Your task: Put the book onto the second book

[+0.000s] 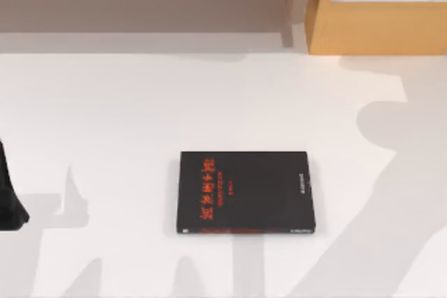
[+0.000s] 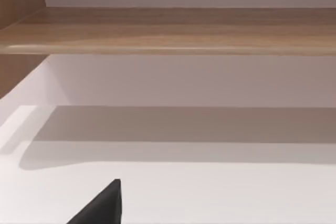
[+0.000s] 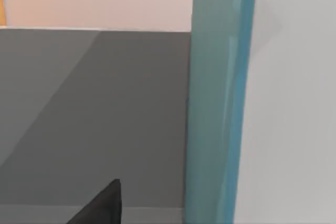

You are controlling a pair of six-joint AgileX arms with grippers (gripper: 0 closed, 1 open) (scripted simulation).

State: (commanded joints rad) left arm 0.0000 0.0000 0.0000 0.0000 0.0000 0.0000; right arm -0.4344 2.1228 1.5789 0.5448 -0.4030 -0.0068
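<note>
The thin black rectangular book (image 1: 245, 192) with red lettering lies flat near the centre of the white table (image 1: 126, 116), its long axis running nine to three o'clock. The red characters sit towards its nine o'clock end, too small for me to read; a pale line of print near the three o'clock edge is equally illegible. The plain teal book (image 3: 218, 98) with its white page edge stands close before the right arm's wrist camera, so the right arm looks nearer to it. Whether that gripper pinches it, I cannot tell. The left arm (image 1: 10, 200) waits at the table's nine o'clock edge.
</note>
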